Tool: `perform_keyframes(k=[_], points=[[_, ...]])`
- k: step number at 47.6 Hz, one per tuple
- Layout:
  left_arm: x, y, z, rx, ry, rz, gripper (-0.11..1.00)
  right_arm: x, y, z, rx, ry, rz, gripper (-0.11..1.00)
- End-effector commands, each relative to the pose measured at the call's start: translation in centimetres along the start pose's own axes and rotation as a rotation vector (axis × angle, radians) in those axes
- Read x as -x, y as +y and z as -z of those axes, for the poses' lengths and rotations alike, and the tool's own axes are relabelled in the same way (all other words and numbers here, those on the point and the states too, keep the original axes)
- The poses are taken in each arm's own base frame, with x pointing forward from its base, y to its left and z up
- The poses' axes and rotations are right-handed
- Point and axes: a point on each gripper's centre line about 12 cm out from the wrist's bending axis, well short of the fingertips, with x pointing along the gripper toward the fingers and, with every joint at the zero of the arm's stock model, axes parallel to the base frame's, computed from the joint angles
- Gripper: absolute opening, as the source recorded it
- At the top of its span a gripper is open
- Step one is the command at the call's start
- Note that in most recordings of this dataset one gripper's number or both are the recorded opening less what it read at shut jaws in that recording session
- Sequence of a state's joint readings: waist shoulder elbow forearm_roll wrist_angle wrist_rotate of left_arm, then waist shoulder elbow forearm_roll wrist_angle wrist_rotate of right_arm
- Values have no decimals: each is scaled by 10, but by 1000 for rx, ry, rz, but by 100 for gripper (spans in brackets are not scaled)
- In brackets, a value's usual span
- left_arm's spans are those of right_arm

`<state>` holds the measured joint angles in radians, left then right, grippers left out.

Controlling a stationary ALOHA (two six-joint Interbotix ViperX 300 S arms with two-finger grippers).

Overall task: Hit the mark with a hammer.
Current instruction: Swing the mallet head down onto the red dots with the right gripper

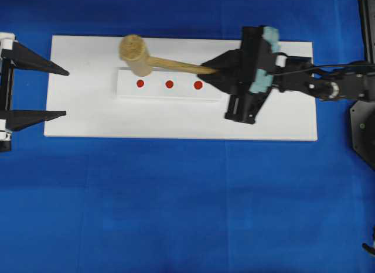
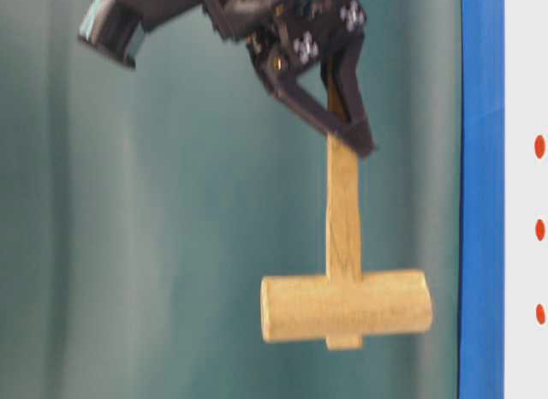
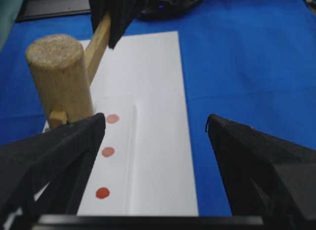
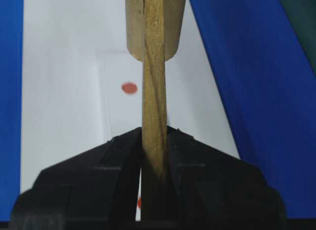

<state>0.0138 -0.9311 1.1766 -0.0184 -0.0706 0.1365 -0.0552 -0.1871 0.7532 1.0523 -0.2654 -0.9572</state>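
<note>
Overhead view: the right gripper [image 1: 212, 71] is clamping the hammer [image 1: 140, 55] by its handle, head beyond its fingertips, while the left gripper [image 1: 64, 92] is gaping wide.

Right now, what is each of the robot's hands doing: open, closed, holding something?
Left hand: open, holding nothing, off to the side of the white board.
Right hand: closed on the hammer handle, holding it.

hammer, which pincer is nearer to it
Right. The right pincer is shut on the hammer by its handle, holding it above the white board. The left pincer waits open at the board's far left edge, apart from it.
</note>
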Motion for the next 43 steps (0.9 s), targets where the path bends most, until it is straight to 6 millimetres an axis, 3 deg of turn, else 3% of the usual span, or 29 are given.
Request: perform_keyframes(k=[1, 10, 17, 22, 32, 36, 43], points=[[-1, 0, -4, 1, -9, 0, 81, -5, 4, -24, -3, -50, -8, 3], [-1, 0, -4, 1, -9, 0, 81, -11, 5, -26, -2, -52, -6, 3], [-1, 0, -3, 1, -8, 1, 81, -15, 5, -17, -6, -24, -7, 3], [-1, 0, -2, 2, -5, -1, 81, -26, 7, 0, -8, 33, -8, 3], [-1, 0, -2, 3, -5, 1, 81, -60, 10, 53, -34, 195, 22, 3], [-1, 0, -2, 6, -5, 1, 81, -58, 9, 58, -52, 210, 31, 3], [-1, 0, -2, 15, -5, -1, 81, -46, 3, 51, -54, 172, 57, 3]])
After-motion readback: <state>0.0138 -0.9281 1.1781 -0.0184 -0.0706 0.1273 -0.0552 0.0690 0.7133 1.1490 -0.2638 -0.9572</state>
